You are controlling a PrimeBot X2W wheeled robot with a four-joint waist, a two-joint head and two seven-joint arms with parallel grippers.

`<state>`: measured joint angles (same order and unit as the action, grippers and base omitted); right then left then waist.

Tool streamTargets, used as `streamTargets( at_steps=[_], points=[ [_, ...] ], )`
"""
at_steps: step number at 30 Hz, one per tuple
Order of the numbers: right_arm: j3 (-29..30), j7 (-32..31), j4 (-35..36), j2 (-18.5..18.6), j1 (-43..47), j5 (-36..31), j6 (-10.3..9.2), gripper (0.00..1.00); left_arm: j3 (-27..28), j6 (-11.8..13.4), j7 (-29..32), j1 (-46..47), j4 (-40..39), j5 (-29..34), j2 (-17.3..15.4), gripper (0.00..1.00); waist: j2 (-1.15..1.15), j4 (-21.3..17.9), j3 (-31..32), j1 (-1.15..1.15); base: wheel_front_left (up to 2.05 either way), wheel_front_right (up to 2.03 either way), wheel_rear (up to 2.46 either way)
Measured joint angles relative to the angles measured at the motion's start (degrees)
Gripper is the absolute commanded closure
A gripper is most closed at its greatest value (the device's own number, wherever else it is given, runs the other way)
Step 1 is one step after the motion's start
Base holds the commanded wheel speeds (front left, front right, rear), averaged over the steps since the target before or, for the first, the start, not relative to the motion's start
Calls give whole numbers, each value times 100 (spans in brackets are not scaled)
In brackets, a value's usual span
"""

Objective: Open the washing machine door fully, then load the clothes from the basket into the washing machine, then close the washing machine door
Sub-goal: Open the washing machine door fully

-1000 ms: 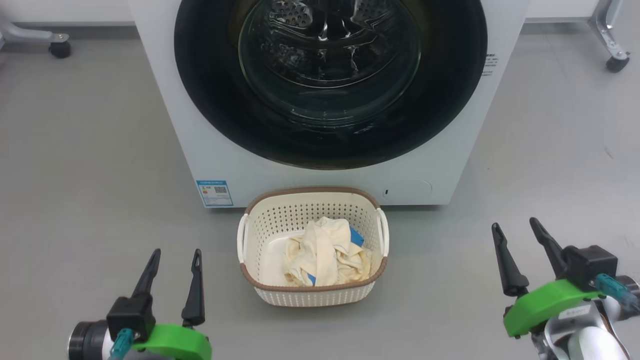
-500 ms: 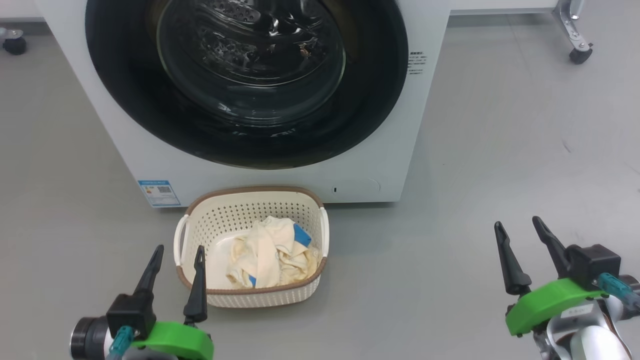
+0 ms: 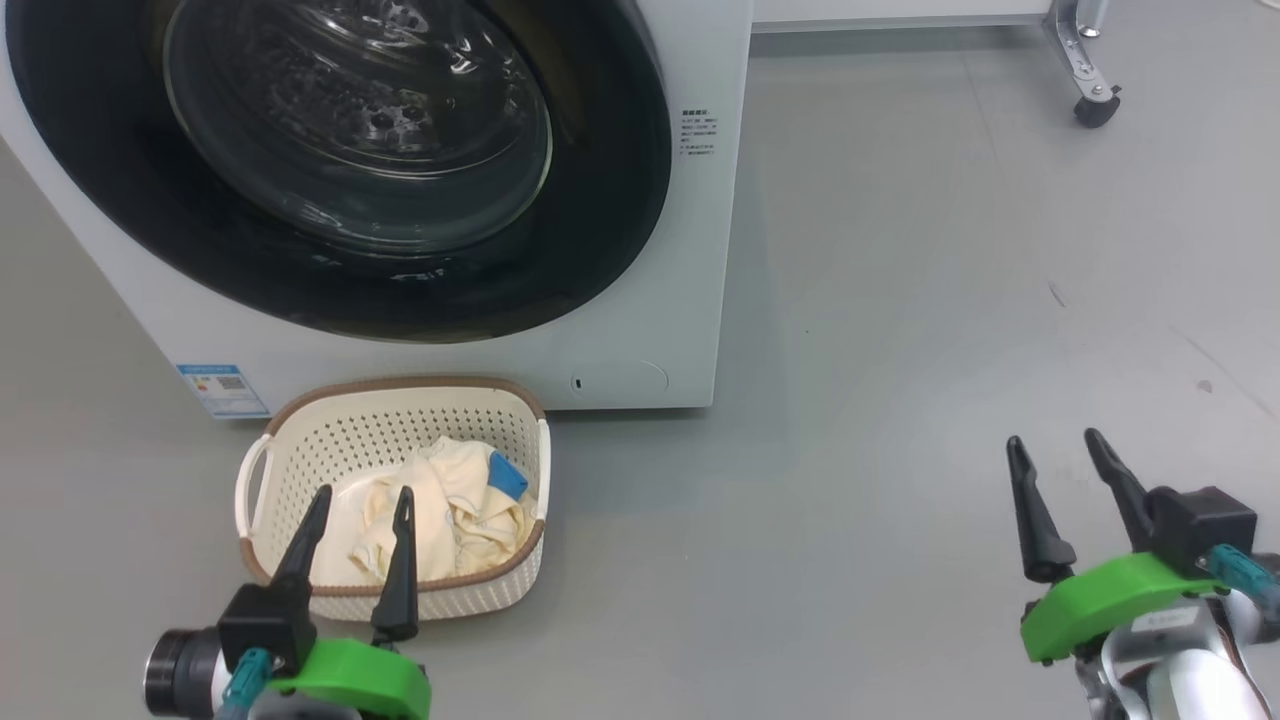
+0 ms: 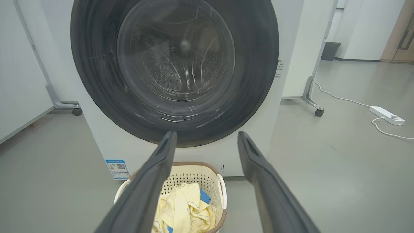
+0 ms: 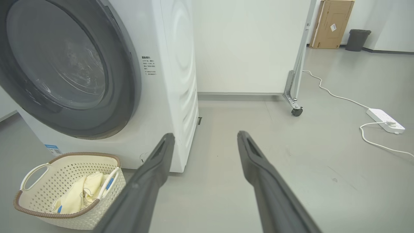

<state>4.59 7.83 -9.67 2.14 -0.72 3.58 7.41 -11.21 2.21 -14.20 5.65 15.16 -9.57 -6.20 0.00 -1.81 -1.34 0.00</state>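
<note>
Both grippers are spread wide, holding nothing. The left gripper point(image 3: 363, 492) sits lower left in the head view, its fingers overlapping the near rim of the basket point(image 3: 400, 383) in the picture. The right gripper point(image 3: 1053, 437) is lower right over bare floor point(image 3: 850, 400). One washing machine door point(image 3: 610, 200), upper left, shut and facing the camera. One basket just below it, long side running left-right, with one crumpled heap of clothes point(image 3: 450, 500) inside.
</note>
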Motion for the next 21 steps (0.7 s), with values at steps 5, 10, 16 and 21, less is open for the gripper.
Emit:
streamTargets(
  at_steps=[5, 10, 16, 21],
  points=[
    [3, 19, -1, -2, -25, 44, 0, 0, 7, 3, 0, 6, 2, 1, -29, 0, 0, -16, -19, 0, 52, 52, -105],
    [4, 24, -10, -2, -75, 44, 0, 0, 7, 19, 0, 18, 2, 1, -31, 0, 0, -26, -31, 0, 14, 14, -27],
    [9, 25, -14, -2, -88, 44, 0, 0, 12, 19, 0, 20, 2, 0, -31, 0, 0, -28, -37, 0, 0, 0, 0],
    [12, 25, -20, -2, -88, 44, 0, 0, 13, 19, 0, 20, 8, -1, -29, 0, 0, -22, -22, 0, 0, 0, 0]
  ],
)
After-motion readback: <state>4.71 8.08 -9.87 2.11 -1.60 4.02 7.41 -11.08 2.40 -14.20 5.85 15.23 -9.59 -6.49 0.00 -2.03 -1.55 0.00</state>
